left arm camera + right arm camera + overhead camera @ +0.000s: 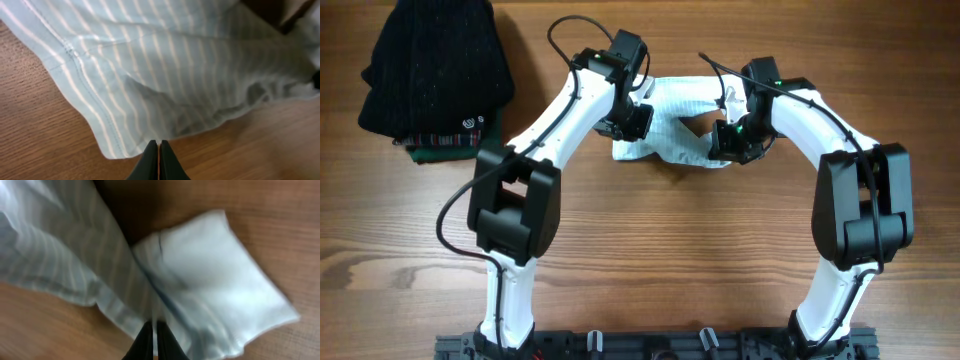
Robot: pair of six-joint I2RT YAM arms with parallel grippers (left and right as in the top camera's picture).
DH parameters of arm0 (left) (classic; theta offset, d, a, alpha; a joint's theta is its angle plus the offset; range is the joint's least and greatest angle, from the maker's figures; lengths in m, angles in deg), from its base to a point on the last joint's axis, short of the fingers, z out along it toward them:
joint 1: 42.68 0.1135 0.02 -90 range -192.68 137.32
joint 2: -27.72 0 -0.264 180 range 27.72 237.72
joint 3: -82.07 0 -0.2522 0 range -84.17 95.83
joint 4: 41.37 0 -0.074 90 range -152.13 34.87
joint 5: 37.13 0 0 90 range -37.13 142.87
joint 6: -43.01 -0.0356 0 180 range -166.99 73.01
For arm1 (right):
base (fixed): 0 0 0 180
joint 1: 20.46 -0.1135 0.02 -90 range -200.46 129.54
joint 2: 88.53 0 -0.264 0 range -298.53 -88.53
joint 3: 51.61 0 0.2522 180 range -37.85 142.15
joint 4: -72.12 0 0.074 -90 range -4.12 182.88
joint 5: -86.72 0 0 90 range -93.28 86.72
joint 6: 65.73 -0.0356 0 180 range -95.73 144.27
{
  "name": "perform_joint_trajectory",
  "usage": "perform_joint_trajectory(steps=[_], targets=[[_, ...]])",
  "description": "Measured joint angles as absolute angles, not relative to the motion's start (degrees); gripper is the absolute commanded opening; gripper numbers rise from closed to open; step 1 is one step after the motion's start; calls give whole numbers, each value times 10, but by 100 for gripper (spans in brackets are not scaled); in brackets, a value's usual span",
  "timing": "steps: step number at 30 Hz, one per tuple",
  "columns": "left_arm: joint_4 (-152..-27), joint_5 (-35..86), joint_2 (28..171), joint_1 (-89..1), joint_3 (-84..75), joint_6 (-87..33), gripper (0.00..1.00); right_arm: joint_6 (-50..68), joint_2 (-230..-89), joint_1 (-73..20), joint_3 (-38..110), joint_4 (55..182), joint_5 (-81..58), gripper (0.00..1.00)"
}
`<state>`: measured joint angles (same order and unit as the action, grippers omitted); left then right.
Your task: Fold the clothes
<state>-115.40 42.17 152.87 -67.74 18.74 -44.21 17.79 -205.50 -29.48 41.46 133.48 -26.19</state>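
The garment (670, 135) is a small piece of pale blue-white cloth with fine stripes. It lies crumpled on the wooden table (650, 250), between the two grippers.

The left gripper (638, 128) is at the left edge of the garment. In the left wrist view its two fingers stand pressed together (159, 147), and the hemmed lower edge of the garment (175, 65) comes down exactly to their tips. The cloth seems to be pinched there, and from this point it rises and spreads wide, with a seam running along its left border.

The right gripper (732, 140) is at the right edge of the garment. In the right wrist view, which is blurred, its fingers are also closed together (152, 327), with the cloth (210, 280) passing between their tips. A striped part goes to the left and a whiter folded part goes to the right.

Well apart from the garment, to its left, a black knit garment (435, 65) lies on top of a dark green garment with plaid trim (440, 143), of which only a narrow edge is visible.
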Motion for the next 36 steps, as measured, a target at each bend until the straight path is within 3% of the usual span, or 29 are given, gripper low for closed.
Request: perform_joint_trajectory(steps=[36], targets=[[-1051,505,1534,-677,99,-419,4,151,-2041,-292,369,1239,-127,5]])
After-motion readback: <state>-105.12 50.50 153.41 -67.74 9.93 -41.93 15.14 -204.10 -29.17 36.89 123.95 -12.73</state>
